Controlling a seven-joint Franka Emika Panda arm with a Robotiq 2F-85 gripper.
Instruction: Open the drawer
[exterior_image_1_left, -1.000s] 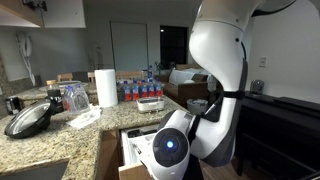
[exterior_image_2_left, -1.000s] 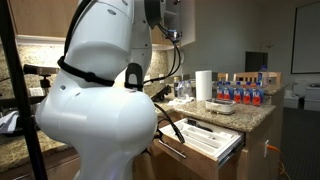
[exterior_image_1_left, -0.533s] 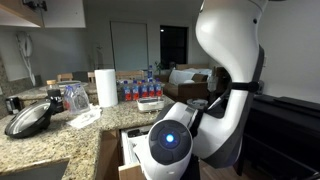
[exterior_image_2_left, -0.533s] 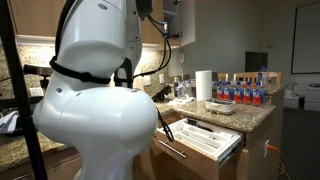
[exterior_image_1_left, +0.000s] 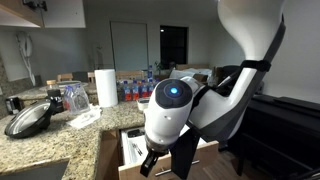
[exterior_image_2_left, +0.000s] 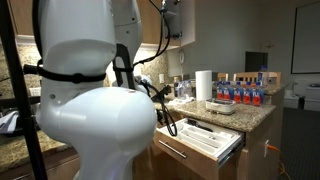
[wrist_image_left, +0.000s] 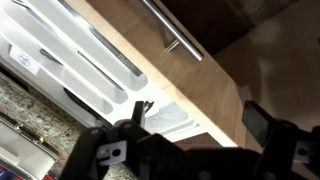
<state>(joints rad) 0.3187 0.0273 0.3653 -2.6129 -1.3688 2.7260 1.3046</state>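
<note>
The drawer (exterior_image_2_left: 190, 150) of light-brown wood stands pulled out under the granite counter, with its white cutlery divider tray (exterior_image_2_left: 207, 137) showing. It also shows in an exterior view (exterior_image_1_left: 128, 165), partly behind the arm. In the wrist view the drawer front (wrist_image_left: 190, 75), the silver bar handle (wrist_image_left: 168, 25) and the tray (wrist_image_left: 70, 60) fill the frame. My gripper (wrist_image_left: 200, 122) is open and empty, hanging a little off the drawer front's edge and touching nothing. In an exterior view the gripper (exterior_image_1_left: 153, 162) hangs in front of the drawer; in the other the robot's body hides it.
On the counter are a paper towel roll (exterior_image_1_left: 105, 87), a pack of water bottles (exterior_image_1_left: 136, 89), a dark pan (exterior_image_1_left: 28, 118) and a white tray. A dark cabinet (exterior_image_1_left: 290, 125) stands close beside the arm. The roll (exterior_image_2_left: 204, 85) and bottles (exterior_image_2_left: 240, 91) show in both exterior views.
The arm has risen and swung back from the drawer, lifting the wrist higher. The drawer stays pulled out and has not moved.
</note>
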